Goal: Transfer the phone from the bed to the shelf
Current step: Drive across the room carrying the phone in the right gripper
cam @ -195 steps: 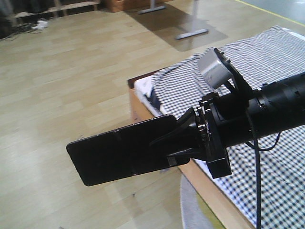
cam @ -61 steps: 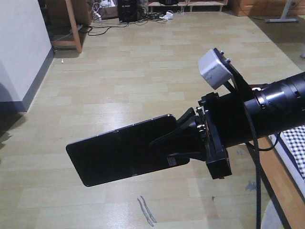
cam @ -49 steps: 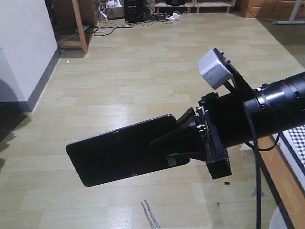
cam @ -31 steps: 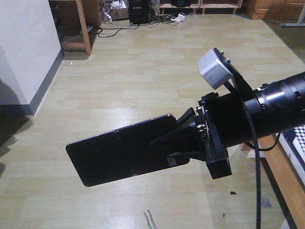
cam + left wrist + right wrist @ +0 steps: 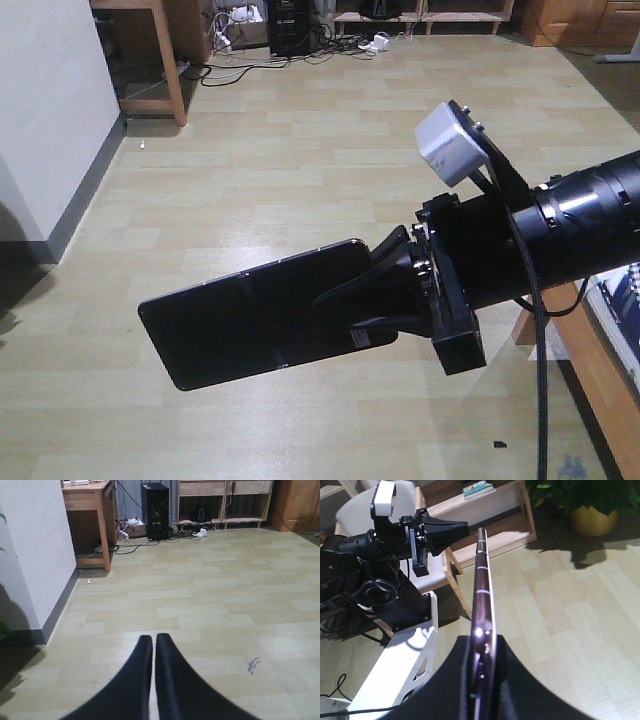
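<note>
One end of the phone (image 5: 250, 325) is pinched in the right hand (image 5: 355, 305), the rest overhanging high above the floor (image 5: 300, 150). The left hand (image 5: 153, 652) is closed and empty. Risk: any jolt could lever the glossy slab out, dropping it.

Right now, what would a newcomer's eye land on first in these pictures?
The glossy black phone, clamped at one end in the right end effector and held out in mid-air over the pale wood floor, dominates the front view. The left end effector is empty, its fingers closed together.
</note>
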`<state>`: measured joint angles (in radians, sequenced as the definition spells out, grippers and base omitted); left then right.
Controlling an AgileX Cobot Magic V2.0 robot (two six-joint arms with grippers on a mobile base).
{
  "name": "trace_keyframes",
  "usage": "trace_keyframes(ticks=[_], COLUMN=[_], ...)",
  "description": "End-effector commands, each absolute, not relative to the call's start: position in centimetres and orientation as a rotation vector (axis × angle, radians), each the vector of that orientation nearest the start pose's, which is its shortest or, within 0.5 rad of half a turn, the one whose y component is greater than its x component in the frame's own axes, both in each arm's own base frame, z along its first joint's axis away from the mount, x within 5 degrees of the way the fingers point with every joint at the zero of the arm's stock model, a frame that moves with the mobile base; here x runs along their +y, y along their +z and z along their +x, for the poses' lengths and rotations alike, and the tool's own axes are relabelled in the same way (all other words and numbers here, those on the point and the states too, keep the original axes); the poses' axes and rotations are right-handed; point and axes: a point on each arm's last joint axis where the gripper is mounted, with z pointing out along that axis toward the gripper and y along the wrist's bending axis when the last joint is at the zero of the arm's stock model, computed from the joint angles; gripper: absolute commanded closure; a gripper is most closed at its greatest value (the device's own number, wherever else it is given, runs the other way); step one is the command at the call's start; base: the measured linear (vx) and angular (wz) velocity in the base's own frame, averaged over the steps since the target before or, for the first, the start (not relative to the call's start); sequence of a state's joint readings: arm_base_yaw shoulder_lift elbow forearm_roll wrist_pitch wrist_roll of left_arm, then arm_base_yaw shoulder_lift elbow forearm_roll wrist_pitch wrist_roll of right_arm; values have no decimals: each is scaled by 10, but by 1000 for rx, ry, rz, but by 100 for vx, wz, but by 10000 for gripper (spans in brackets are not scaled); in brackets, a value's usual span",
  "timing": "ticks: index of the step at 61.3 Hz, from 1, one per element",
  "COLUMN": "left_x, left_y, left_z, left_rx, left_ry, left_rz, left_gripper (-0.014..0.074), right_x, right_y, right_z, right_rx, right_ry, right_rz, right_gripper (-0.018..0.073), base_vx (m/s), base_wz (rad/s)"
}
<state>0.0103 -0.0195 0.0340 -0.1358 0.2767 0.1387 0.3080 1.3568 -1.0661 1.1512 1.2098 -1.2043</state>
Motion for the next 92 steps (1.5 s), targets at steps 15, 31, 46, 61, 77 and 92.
trace_keyframes(ticks=[15,31,46,61,77,92], left_x=[-2,-2,-2,-2,-2,-2], left_y=[184,184,184,184,184,184], left_z=[55,55,55,55,55,55], left_rx=[1697,1697,1697,1697,1697,1697], left_ry=[-25,-25,-25,-25,-25,-25], left_rz=[9,9,9,9,9,9], left_gripper=[596,596,596,596,596,596], right_x=[152,152,152,152,152,152], right_y=[361,361,361,361,361,361], right_z=[204,204,204,204,204,204], right_rx=[1786,1786,1786,1786,1786,1786], right_ry=[1299,1299,1299,1299,1299,1299], right_rz=[-1249,-1249,-1249,-1249,-1249,-1249], right_gripper=[564,564,564,564,564,564], base_vx=[29,32,36,39,41,40], base_wz=[-5,-4,-1,4,4,0])
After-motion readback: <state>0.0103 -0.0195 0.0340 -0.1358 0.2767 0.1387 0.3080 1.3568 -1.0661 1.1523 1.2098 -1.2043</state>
